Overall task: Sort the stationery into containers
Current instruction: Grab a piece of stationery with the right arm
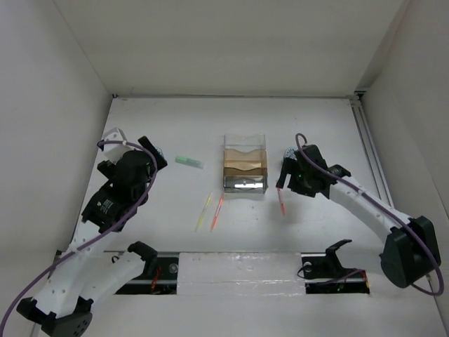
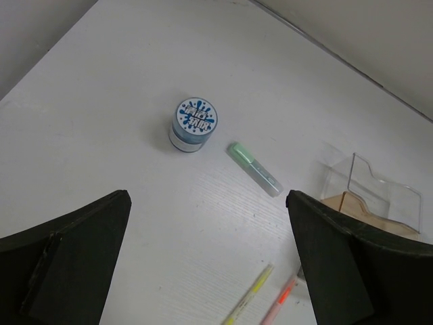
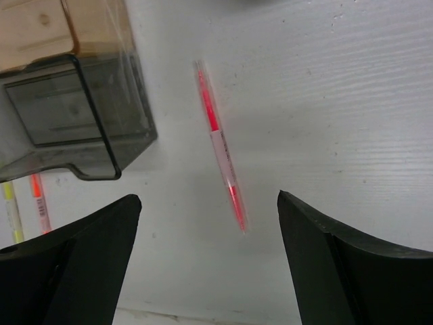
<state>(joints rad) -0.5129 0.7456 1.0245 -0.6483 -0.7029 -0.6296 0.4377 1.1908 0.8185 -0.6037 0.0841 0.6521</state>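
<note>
**Lining up on the red pen**

Straddling the red pen (image 3: 220,145) with the right tool (image 3: 210,264): jaws apart either side of the barrel, gripping nothing, probably set crosswise so as to pinch it mid-length. Lying flat on the bench, just right of the organizer (image 1: 245,186), about two thirds of the way across toward the right edge.

Holding the left tool (image 2: 210,267) fully spread and empty toward the left edge, looking down on the patterned roll (image 2: 193,124) and green marker (image 2: 254,169). Left loose nearer the front edge: yellow pen (image 1: 203,212) and orange pen (image 1: 217,210).
</note>
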